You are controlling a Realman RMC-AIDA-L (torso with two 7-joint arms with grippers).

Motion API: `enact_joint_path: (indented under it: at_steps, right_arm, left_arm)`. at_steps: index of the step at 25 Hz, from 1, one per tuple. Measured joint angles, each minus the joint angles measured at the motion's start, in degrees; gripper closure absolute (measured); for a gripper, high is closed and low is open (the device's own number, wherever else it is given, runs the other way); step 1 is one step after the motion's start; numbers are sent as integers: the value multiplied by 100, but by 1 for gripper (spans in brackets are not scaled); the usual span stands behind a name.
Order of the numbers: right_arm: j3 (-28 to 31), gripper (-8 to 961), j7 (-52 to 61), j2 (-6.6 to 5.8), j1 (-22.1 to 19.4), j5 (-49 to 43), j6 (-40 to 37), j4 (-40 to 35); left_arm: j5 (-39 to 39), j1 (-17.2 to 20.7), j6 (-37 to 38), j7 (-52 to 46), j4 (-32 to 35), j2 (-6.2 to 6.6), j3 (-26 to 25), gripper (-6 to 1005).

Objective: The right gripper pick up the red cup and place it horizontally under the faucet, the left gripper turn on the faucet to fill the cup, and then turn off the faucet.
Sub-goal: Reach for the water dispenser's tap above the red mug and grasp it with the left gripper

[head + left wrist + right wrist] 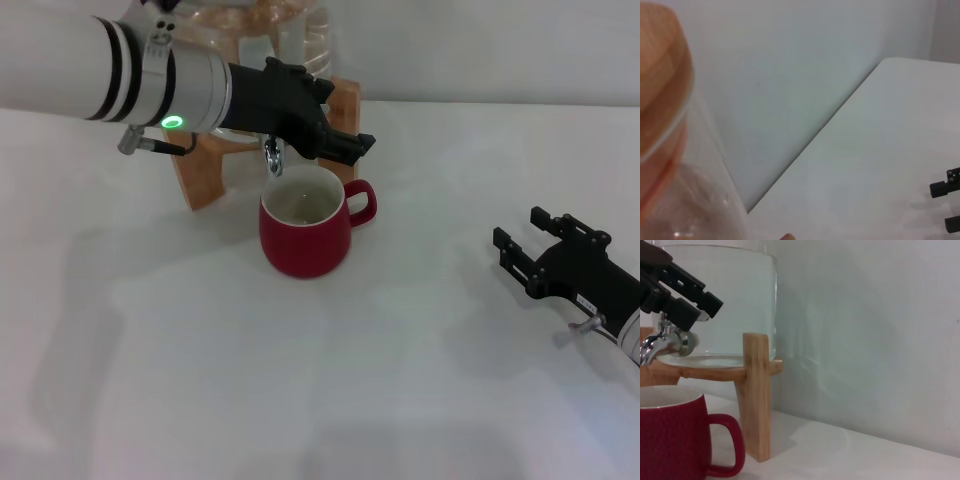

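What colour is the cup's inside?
White inside the red cup, clearest in the head view.

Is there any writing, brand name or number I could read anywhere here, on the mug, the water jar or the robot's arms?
No text can be read.
The right gripper, lying apart on the table, carries a small pale label: too small to read.
The red cup, the faucet, the wooden stand, the glass jar and the left gripper at the faucet show no writing; the green light is only a lamp.
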Motion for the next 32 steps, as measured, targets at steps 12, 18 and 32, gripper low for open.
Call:
enact_joint_path:
  at_steps: [12,18,32]
  right_arm:
    - [0,413,0,-3,0,4,10,6]
    - [0,413,0,-3,-8,4,3,8]
    - [-18,413,0,6,-22,3,-14,8]
  left_arm:
    - [100,-16,42,-17,-47,0,4,123]
    - [101,-31,43,7,-62,0,88,123]
    - [86,-49,28,17,-68,0,264,123]
